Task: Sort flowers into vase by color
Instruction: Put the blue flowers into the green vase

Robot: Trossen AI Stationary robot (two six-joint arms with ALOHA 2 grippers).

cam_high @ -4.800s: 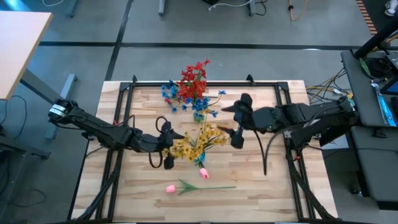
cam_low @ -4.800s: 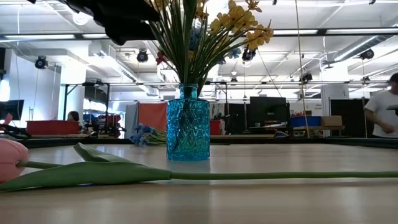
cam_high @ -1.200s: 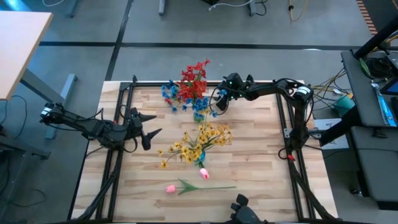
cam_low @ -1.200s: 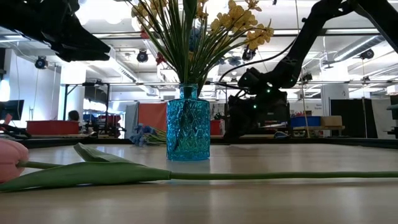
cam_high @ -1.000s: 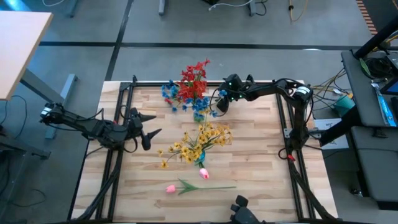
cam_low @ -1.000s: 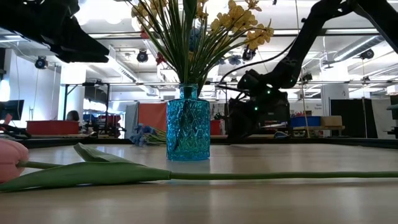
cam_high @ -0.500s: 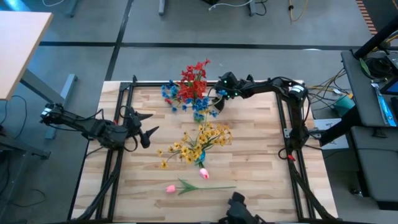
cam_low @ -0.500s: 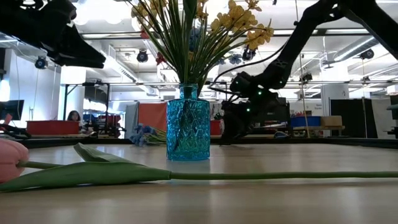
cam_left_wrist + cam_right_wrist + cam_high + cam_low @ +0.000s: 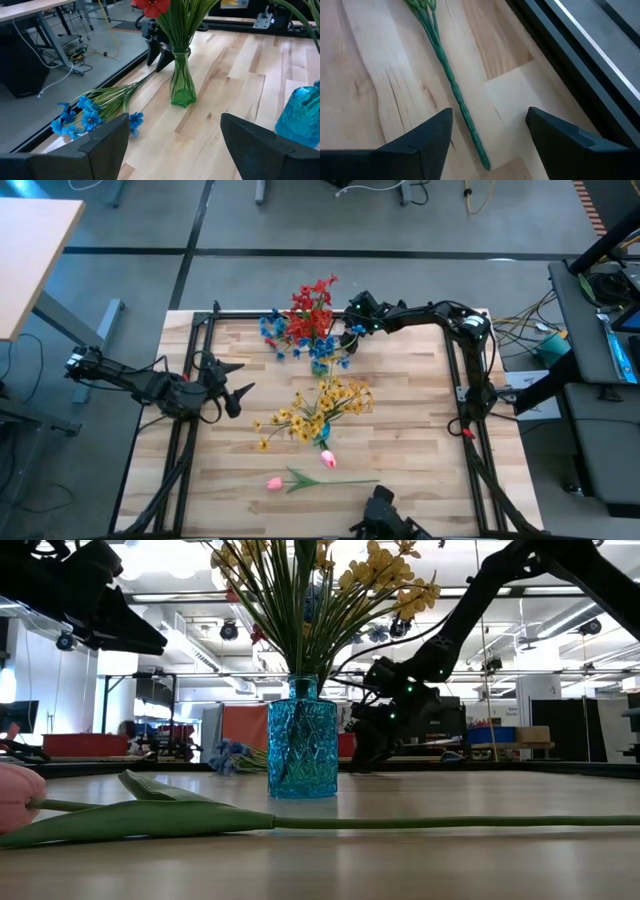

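The wooden table (image 9: 400, 410) stood in a wide workshop with screens and benches far behind it. On it, the blue vase (image 9: 302, 740) near the middle held the yellow flowers (image 9: 320, 408), presumably because that colour had already been sorted, and the green vase (image 9: 182, 80) toward the far edge held the red flowers (image 9: 312, 308). The blue flowers (image 9: 85, 112) lay flat at the far edge just beside the green vase, and one pink tulip (image 9: 275, 481) lay on the near side with its long stem (image 9: 450, 823) stretched across the boards, so both looked unsorted. The right gripper (image 9: 352, 315) was low over the far edge, its fingers apart and straddling a green stem (image 9: 455, 90), probably lined up to close on the blue spray. The left gripper (image 9: 232, 380) waited with its fingers spread at the left side, well apart from the vases. Only the right wrist view showed the stem lying between the open fingers without contact; the overhead view hid that under the arm. The low view showed the tulip's leaf and bud lying flat but only a small, distant view of the blue blossoms beside the vase, which the left wrist view gave plainly.
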